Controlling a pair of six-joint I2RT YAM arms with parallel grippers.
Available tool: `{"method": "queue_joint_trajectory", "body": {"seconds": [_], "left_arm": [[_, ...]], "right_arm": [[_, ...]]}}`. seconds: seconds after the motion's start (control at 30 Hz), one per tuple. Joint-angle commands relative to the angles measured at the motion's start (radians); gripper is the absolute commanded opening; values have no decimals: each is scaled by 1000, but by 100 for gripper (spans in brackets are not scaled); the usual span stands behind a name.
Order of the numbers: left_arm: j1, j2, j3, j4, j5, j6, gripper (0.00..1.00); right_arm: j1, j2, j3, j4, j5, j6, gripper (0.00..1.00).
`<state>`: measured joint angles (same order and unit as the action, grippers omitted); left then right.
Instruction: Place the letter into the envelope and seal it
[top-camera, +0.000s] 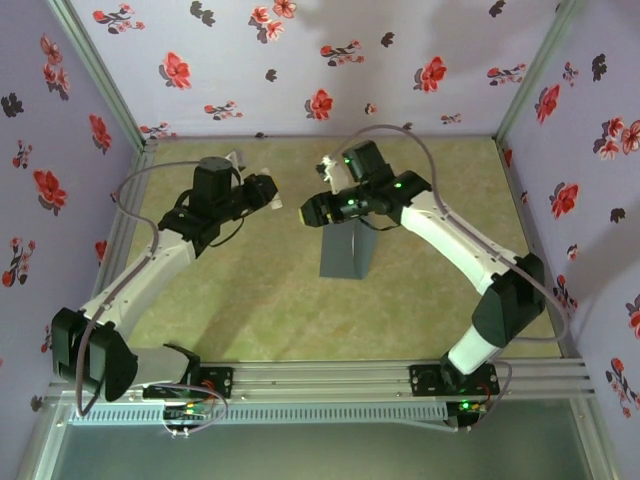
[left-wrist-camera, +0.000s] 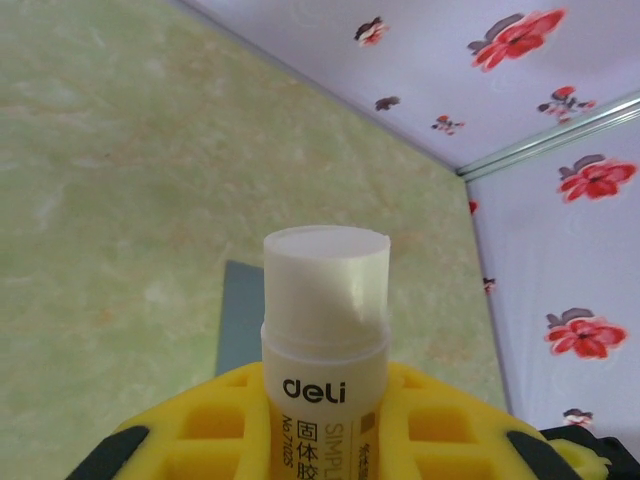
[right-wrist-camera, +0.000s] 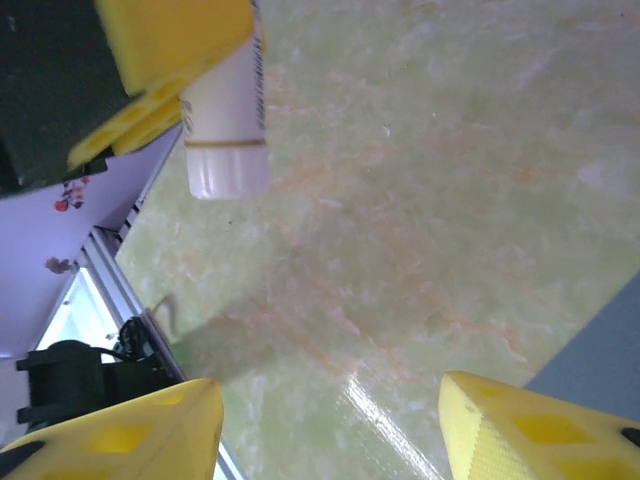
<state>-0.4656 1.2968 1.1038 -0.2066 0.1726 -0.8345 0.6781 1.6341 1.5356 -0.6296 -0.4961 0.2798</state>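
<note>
The slate-grey envelope (top-camera: 345, 250) lies flat in the middle of the green table, under my right arm. It also shows as a grey patch (left-wrist-camera: 240, 315) past the left jaws and as a corner (right-wrist-camera: 600, 350) at the lower right of the right wrist view. The letter is hidden. My left gripper (top-camera: 268, 193) is shut on a white "deli" glue stick (left-wrist-camera: 325, 330), whose white end points at my right gripper (top-camera: 308, 212). That gripper stands open with nothing between its yellow fingers (right-wrist-camera: 540, 425), a short gap away from the stick's tip (right-wrist-camera: 225, 110).
Both grippers hover above the table's middle, facing each other. Floral walls (top-camera: 330, 60) close in the back and both sides. A metal rail (top-camera: 330, 385) with the arm bases runs along the near edge. Bare green table (top-camera: 260, 310) lies in front of the envelope.
</note>
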Motion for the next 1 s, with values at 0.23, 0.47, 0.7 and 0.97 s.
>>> {"method": "queue_joint_trajectory", "body": {"seconds": [0.23,0.47,0.7,0.97], "left_arm": [[-20,6,-3,13,-36,-12,0],[-20,6,-28,56,3,-35,0],[-20,-6,-43,73,20,-44,0],[-20,-15,-51,85,30,-54,0]], "right_arm": [[71,113,94,79,53,35,57],[86,134,89,164,41,80,56],[87,161,99,208,21,101,51],[87,178,109,212,14,101,38]]}}
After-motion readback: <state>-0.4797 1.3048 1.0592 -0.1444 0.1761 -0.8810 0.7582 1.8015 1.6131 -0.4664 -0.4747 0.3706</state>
